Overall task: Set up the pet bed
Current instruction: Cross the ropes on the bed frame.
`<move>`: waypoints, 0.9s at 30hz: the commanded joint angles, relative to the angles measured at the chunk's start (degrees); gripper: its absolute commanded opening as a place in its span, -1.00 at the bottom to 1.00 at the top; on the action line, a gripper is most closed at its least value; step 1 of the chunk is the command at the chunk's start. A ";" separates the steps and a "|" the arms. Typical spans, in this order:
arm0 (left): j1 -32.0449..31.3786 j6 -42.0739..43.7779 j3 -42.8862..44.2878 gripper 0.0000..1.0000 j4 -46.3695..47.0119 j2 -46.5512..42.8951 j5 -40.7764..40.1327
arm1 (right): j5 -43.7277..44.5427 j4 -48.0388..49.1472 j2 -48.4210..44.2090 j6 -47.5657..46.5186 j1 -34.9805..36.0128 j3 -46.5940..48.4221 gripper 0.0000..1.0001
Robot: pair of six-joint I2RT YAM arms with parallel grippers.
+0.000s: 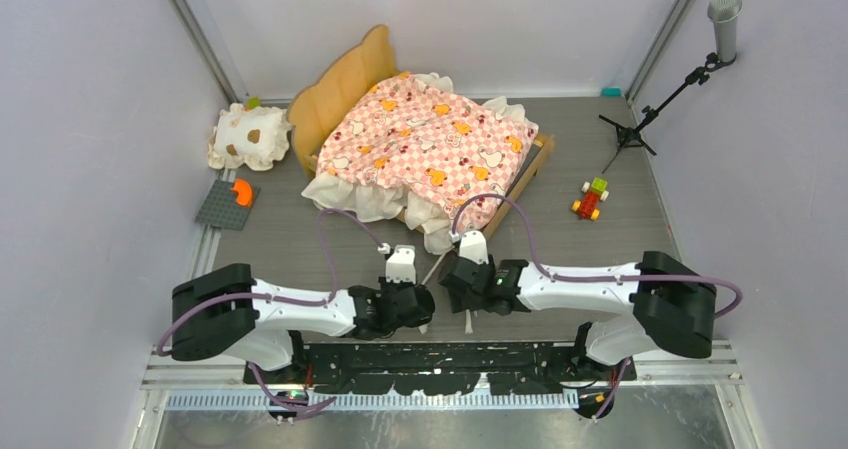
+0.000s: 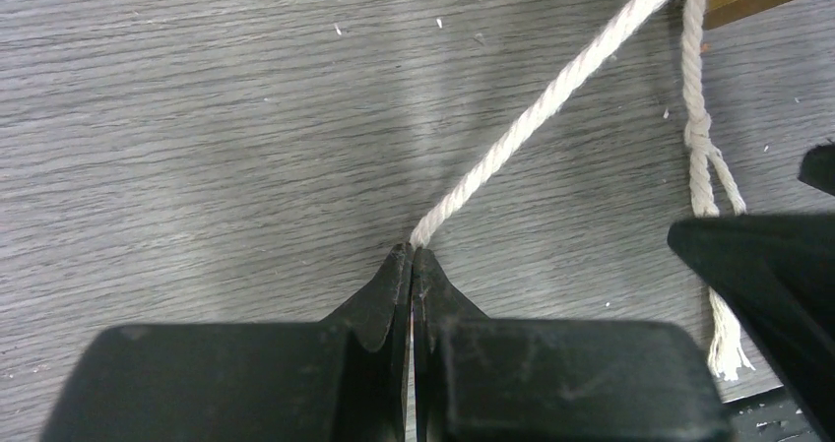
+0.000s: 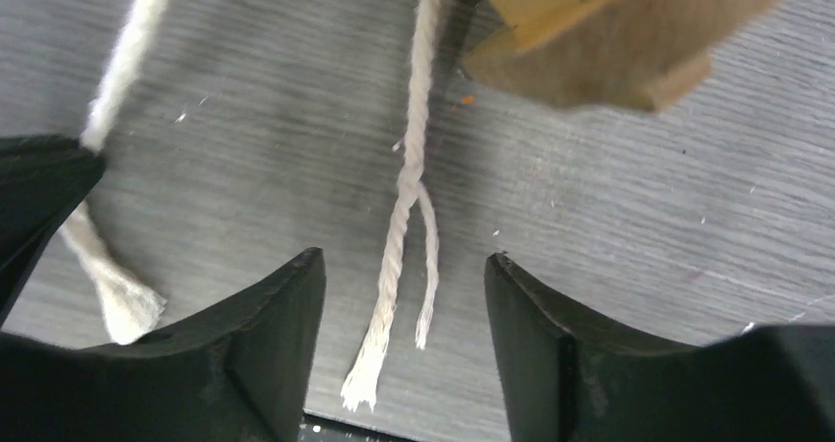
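Observation:
The pet bed point(image 1: 430, 139) stands at the back middle, with its wavy wooden headboard point(image 1: 345, 89) on the left and the pink checkered mattress draped over the frame. Two white cords run from its near wooden corner point(image 3: 591, 29) toward me. My left gripper point(image 2: 414, 255) is shut on the end of one cord point(image 2: 551, 97), which is stretched taut to the corner. My right gripper point(image 3: 404, 265) is open just beside it, and its fingers straddle the frayed end of the second, knotted cord point(image 3: 409, 166) without touching it. Both grippers point(image 1: 425, 307) point(image 1: 462, 294) sit low, in front of the bed.
A cream ruffled pillow with brown spots point(image 1: 250, 137) lies at the back left. A grey baseplate with an orange piece point(image 1: 228, 204) lies below it. A small toy of coloured bricks point(image 1: 591, 199) lies right of the bed. A microphone stand point(image 1: 650, 114) is at the back right.

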 commanded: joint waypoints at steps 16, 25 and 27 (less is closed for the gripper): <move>0.28 0.31 -1.05 -1.00 -3.97 -2.12 0.39 | -6.20 3.63 1.82 3.60 -1.10 -5.08 -0.62; 0.30 3.01 1.26 -1.00 -5.77 -5.10 1.55 | -8.74 9.05 1.48 6.32 1.96 -6.81 -0.98; 0.26 3.51 1.52 -1.00 -6.79 -7.09 1.65 | -8.18 10.48 1.33 8.17 2.34 -6.66 -0.99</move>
